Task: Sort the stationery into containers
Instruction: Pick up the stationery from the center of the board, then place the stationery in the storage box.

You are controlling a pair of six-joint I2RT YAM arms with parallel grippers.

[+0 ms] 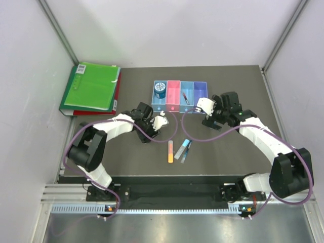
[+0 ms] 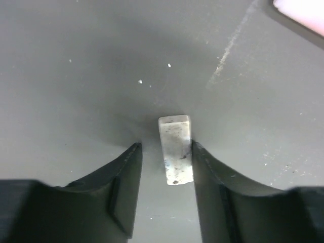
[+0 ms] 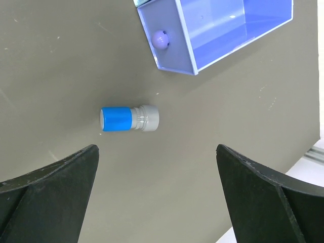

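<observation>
- The left gripper's (image 2: 165,147) fingers stood apart around a small pale block (image 2: 175,149) lying on the table. One finger touched it and the other left a gap.
- A good grip likely needed centring first, so both pads met the flat sides squarely before closing.
- The right gripper (image 3: 157,151) gaped wide above one blue-capped piece (image 3: 129,118), which lay near the purple bin (image 3: 174,68).
- Counted: four bins in a row (image 1: 173,98), with one tape roll (image 1: 160,89) and one red pen (image 1: 186,96) inside. One orange-pink stick (image 1: 171,151), one grey stick (image 1: 180,151) and one blue pen (image 1: 187,150) lay loose.
</observation>
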